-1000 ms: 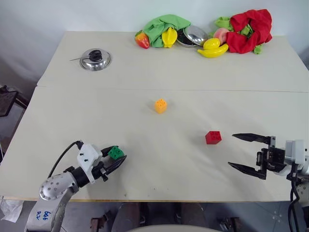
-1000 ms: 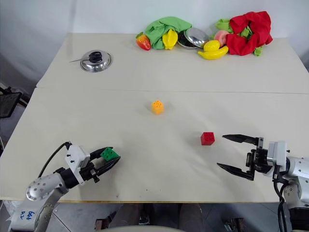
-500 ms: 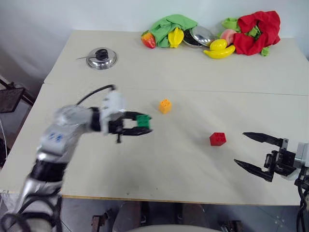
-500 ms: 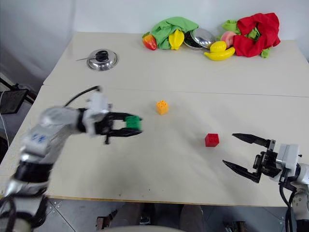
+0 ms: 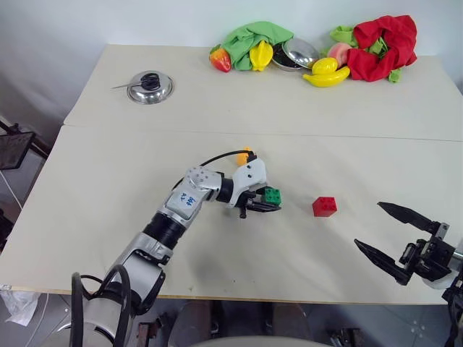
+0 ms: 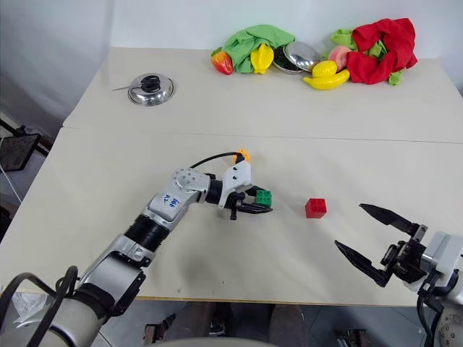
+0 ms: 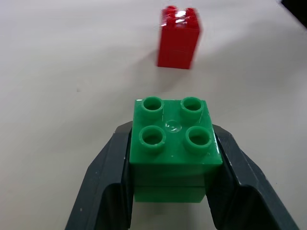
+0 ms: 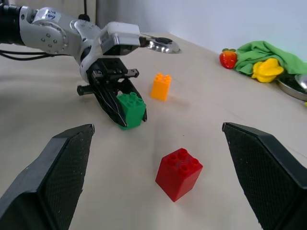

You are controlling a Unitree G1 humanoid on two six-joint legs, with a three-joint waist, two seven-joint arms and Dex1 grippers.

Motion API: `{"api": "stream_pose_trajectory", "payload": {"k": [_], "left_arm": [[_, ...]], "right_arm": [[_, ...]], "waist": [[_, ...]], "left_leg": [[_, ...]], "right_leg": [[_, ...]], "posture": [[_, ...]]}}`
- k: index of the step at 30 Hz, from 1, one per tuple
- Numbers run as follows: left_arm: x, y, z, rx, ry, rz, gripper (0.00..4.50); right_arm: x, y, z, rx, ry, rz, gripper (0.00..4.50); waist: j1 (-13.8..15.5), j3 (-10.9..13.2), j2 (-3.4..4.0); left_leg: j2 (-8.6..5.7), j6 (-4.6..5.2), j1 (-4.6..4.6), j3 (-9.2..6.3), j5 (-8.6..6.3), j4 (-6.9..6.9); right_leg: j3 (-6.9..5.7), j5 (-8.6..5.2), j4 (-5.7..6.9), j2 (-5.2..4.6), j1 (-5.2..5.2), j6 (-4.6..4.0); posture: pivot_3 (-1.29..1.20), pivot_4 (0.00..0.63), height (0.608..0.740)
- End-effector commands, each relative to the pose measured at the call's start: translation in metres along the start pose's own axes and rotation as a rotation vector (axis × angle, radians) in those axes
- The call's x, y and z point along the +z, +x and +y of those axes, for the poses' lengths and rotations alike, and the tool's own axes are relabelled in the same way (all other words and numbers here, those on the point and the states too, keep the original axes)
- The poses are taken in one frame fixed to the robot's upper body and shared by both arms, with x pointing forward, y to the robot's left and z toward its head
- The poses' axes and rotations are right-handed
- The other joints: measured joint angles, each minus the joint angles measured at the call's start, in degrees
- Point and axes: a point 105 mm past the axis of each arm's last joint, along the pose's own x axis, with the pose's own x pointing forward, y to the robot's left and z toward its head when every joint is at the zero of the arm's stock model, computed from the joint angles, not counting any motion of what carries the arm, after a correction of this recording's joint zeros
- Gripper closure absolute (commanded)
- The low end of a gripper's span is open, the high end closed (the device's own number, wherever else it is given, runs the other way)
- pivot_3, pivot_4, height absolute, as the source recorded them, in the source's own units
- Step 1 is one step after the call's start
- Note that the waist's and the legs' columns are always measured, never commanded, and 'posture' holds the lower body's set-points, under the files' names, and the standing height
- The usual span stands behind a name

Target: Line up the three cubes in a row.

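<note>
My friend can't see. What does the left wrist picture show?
Two black fingers of the left gripper squeeze a green cube, studs up. A red cube stands beyond it on the pale table.

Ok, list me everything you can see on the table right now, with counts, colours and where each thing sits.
green cube: 1, green, held in the left pincer, mid-table
red cube: 1, red, on the table right of the green cube
orange cube: 1, orange, on the table behind the left arm
pot lid: 1, silver with black knob, far left
cloths: 2, green cloth and red cloth, far edge
toy fruits: several, yellow, red, pink, among the cloths
metal bowl: 1, silver, between the cloths
table: 1, off-white
left pincer: shut on the green cube
right pincer: open, near right edge
</note>
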Motion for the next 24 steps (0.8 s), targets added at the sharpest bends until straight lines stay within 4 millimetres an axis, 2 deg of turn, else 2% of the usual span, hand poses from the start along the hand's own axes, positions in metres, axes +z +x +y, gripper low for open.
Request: {"api": "stream_pose_trajectory", "payload": {"k": [1,8,11,14,18,21,24], "left_arm": [[0.011,0.005,0.001,-0.011,0.031,-0.049,2.97],[0.01,0.009,-0.001,-0.026,0.05,-0.047,2.97],[0.008,0.006,-0.005,-0.053,0.055,-0.05,1.95],[0.005,-0.001,-0.004,-0.041,0.074,-0.055,1.18],[0.013,-0.023,-0.007,-0.025,0.085,-0.159,0.02],[0.017,-0.052,-0.014,-0.003,0.071,-0.249,0.02],[0.007,-0.093,-0.018,0.108,0.057,-0.306,0.02]], "right_arm": [[0.008,-0.002,-0.001,-0.024,-0.037,-0.017,0.0],[0.006,-0.002,0.0,-0.032,-0.038,-0.016,0.0],[0.005,-0.002,0.0,-0.034,-0.036,-0.017,0.0],[0.002,-0.003,0.0,-0.034,-0.033,-0.018,0.0],[-0.001,-0.005,-0.002,-0.04,-0.028,-0.028,0.0],[-0.001,-0.003,-0.007,-0.06,-0.02,-0.058,0.0],[0.005,0.001,-0.016,-0.106,-0.006,-0.126,0.0]], "waist": [[0.0,0.0,0.0],[0.0,0.0,0.0],[0.0,0.0,0.0],[0.0,0.0,0.0],[-0.1,0.0,0.01],[-0.2,0.0,0.02],[-0.9,0.0,0.04]], "left_leg": [[0.01,0.0,-0.01,-0.01,0.0,0.0],[0.01,0.04,-0.02,-0.03,0.02,0.0],[0.04,0.05,-0.02,-0.04,0.02,0.0],[0.04,0.05,-0.02,-0.04,0.02,0.0],[0.1,0.05,-0.02,-0.05,0.02,0.0],[0.12,0.05,-0.02,-0.06,0.02,0.0],[0.2,0.04,0.03,-0.05,0.02,0.01]], "right_leg": [[-0.01,0.0,0.0,-0.01,0.0,0.0],[-0.04,0.0,0.01,-0.06,0.0,0.0],[-0.05,0.0,0.02,-0.06,0.0,0.0],[-0.04,0.0,0.02,-0.07,0.0,0.0],[-0.06,0.0,0.02,-0.07,-0.01,0.0],[-0.06,0.0,0.04,-0.07,-0.01,0.0],[-0.04,0.0,0.11,-0.07,0.0,-0.01]], "posture": [[0.0,0.15,0.74],[0.0,0.15,0.74],[0.0,0.15,0.74],[0.0,0.15,0.74],[0.0,0.15,0.74],[0.0,0.15,0.74],[0.0,0.15,0.74]]}}
